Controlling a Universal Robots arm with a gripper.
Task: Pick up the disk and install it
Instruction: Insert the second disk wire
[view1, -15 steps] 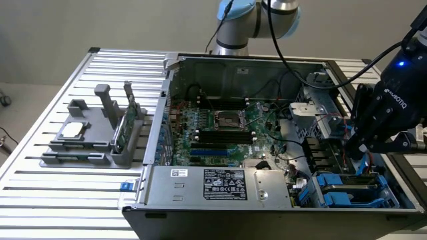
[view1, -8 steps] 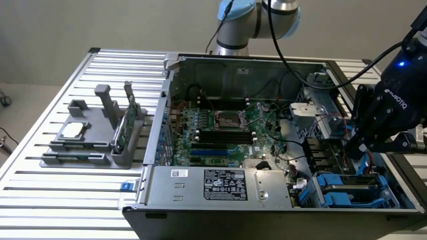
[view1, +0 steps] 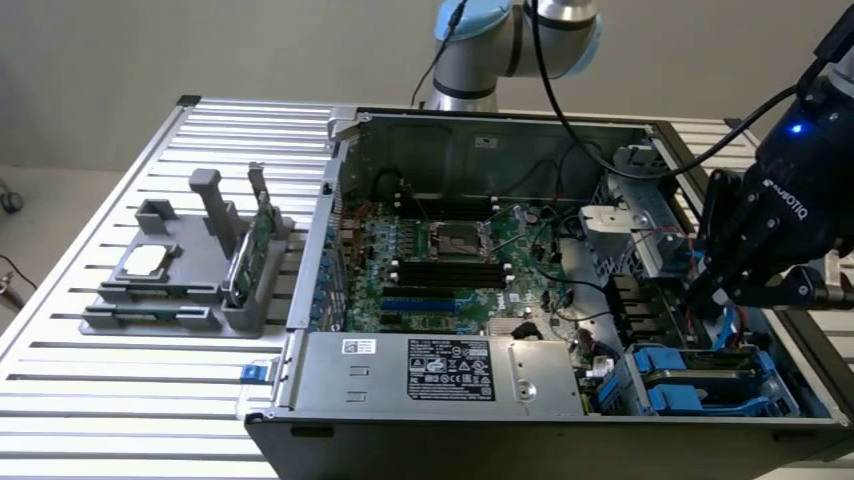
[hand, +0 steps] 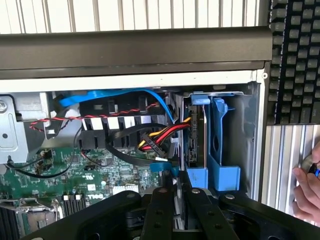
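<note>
Blue-framed disk (hand: 212, 150) stands on edge in the drive bay at the case (view1: 534, 385) corner, just ahead of the pincer (hand: 182, 200), at its 12 o'clock. Pincer fingers (hand: 160, 215) narrow, nearly together, most likely gripping something.

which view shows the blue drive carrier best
The wrist view: the blue carrier stands unobstructed in its bay beside the red and yellow cables. The exterior view shows its blue plastic in front of the gripper.

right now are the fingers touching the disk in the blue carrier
Cannot tell. In the wrist view the fingers converge right at the disk, but the contact point itself is hidden behind them.
</note>
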